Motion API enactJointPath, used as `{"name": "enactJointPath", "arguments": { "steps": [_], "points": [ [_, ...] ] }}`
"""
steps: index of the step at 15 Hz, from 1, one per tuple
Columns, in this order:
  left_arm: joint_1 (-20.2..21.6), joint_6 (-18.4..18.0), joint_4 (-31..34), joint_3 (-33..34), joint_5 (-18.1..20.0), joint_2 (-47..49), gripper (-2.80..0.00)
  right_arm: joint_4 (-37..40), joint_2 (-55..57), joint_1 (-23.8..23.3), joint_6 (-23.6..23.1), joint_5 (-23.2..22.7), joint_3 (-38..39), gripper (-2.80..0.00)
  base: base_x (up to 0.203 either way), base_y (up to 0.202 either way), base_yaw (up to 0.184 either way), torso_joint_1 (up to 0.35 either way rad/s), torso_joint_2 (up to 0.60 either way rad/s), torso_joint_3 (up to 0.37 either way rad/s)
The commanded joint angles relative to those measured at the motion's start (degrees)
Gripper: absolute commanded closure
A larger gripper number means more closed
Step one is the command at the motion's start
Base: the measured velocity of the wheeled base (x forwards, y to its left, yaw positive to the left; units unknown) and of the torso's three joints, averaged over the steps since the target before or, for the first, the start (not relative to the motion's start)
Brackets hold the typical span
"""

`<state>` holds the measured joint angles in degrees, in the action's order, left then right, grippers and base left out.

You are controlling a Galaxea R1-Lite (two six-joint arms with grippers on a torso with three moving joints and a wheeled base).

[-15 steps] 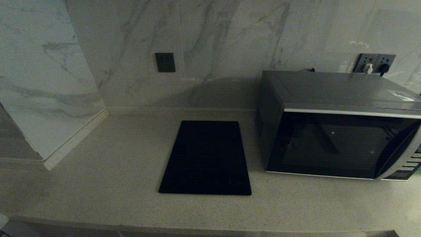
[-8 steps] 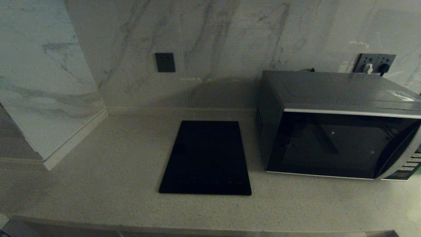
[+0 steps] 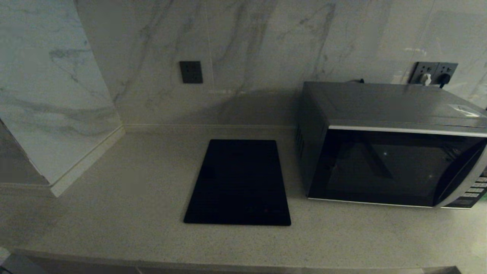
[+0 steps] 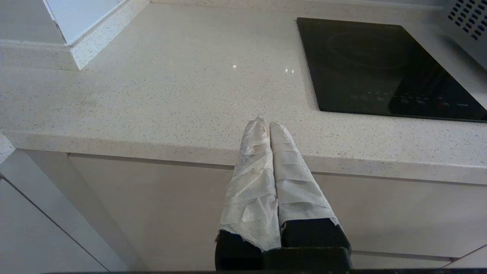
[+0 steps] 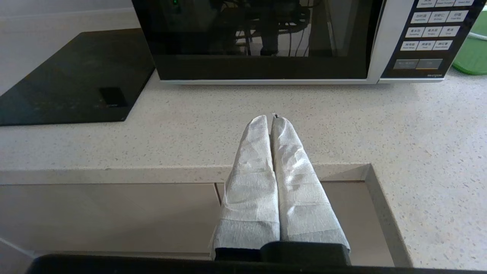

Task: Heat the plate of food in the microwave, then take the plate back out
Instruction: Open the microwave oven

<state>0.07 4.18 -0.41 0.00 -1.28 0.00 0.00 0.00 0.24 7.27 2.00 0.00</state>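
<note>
Both sets of fingers are pressed together and hold nothing: the left gripper (image 4: pixel 269 123) hangs by the counter (image 4: pixel 159 95) edge near the flat black slab (image 4: pixel 380 64), the right gripper (image 5: pixel 272 118) before the microwave (image 5: pixel 262 38), whose black glass door is closed. The keypad (image 5: pixel 430 34) sits beside the door, with a green tray (image 5: pixel 473 57) just past it. The plate of food is in no view. Such a plate is probably stiff, light and breakable; take it by the rim
</note>
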Motion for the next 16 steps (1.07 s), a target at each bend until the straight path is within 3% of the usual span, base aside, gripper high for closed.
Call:
{"name": "enactJointPath", "arguments": {
  "steps": [1, 16],
  "points": [
    [0.0, 0.0, 0.0, 0.0, 0.0, 0.1, 0.00, 0.0, 0.1, 0.0, 0.0, -0.1, 0.1, 0.00, 0.000, 0.000, 0.000, 0.000, 0.00, 0.000],
    [0.0, 0.0, 0.0, 0.0, 0.0, 0.0, 0.00, 0.0, 0.1, 0.0, 0.0, -0.1, 0.1, 0.00, 0.000, 0.000, 0.000, 0.000, 0.00, 0.000]
  ]
}}
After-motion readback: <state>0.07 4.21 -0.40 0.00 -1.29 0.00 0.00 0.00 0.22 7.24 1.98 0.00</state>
